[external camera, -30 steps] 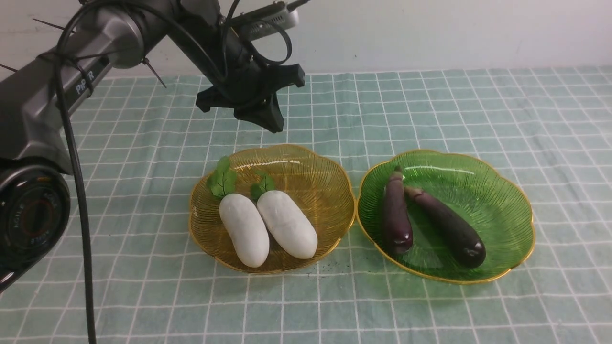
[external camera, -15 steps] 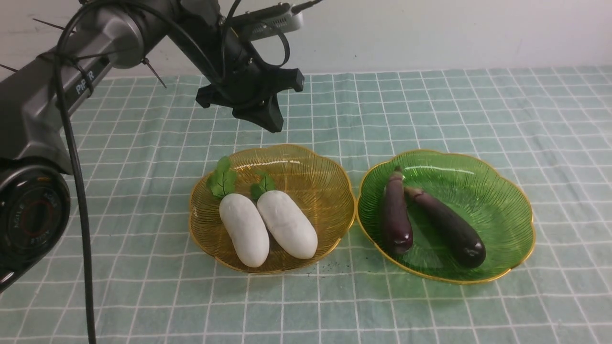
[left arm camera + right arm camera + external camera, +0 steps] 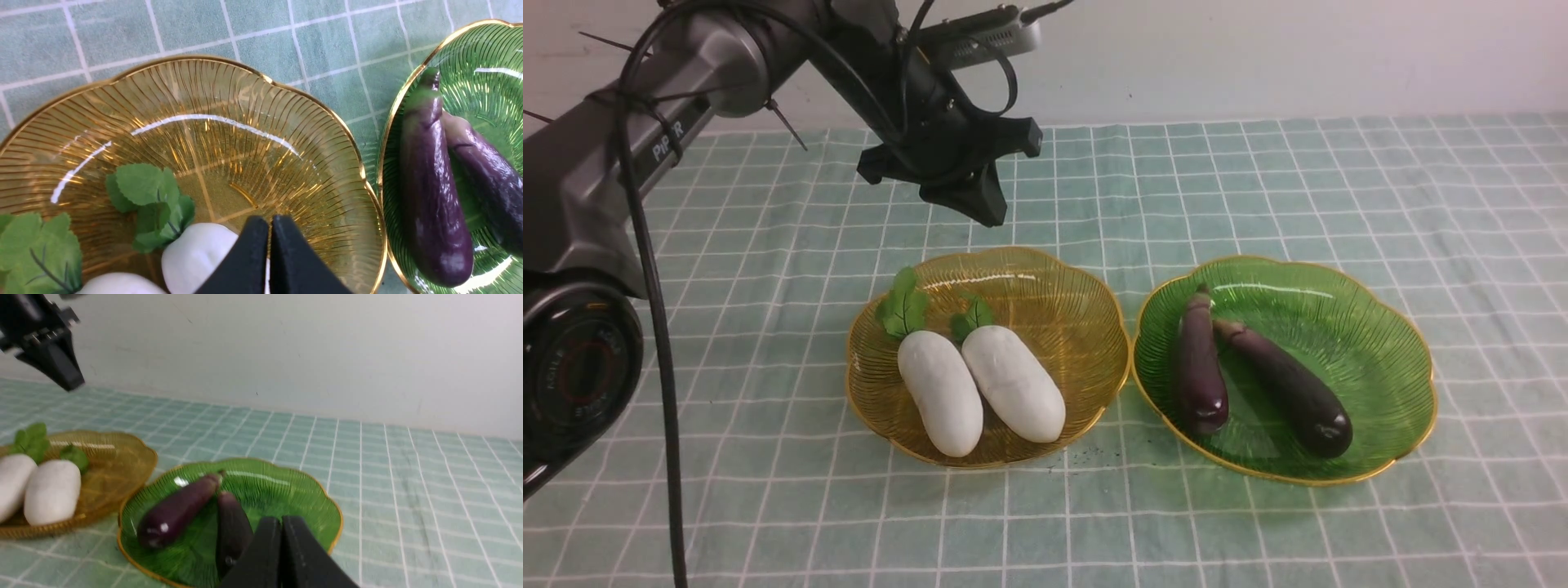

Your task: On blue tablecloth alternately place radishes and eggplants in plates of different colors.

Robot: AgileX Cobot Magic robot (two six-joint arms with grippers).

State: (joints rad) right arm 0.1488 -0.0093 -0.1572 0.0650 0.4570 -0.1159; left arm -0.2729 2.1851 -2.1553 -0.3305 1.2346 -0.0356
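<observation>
Blue tablecloth [image 3: 1258,188] under touching amber and green plates [image 3: 1086,286], closed empty left hand [image 3: 988,214] above; right hand [image 3: 282,522] closed too.

This looks like a robot lab set-up, not a real kitchen. A blue tablecloth [image 3: 1258,188] with a thin white grid covers the whole table, running straight back to a bare white wall [image 3: 1258,57]. On that cloth sit toy radishes [image 3: 980,388] and toy eggplants [image 3: 1258,380], plastic and glossy, in two ribbed plastic plates [image 3: 1086,294]. Above the cloth hangs a grey robot arm [image 3: 670,106], its cables cinched with zip ties.
</observation>
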